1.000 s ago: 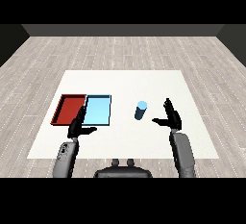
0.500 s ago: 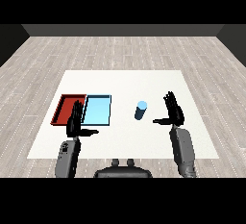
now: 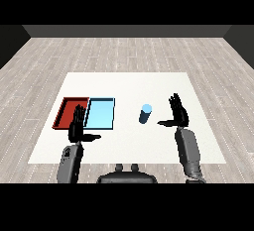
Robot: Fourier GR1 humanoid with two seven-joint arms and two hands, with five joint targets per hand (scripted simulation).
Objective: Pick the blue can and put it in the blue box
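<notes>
The right robot hand (image 3: 177, 113) is open, holding nothing, just right of the upright blue can (image 3: 145, 113); a sideways approach may tip it before the fingers close

A red tray (image 3: 66, 112) lies on the white table (image 3: 129, 84)

Bare table (image 3: 129, 88) is lying between the blue can (image 3: 145, 114) and the right hand (image 3: 177, 114); nothing is blocking the way left to the light blue tray (image 3: 100, 113).

White table (image 3: 163, 84) bears red tray (image 3: 71, 112), light blue tray (image 3: 100, 114), blue can (image 3: 145, 114).
</notes>
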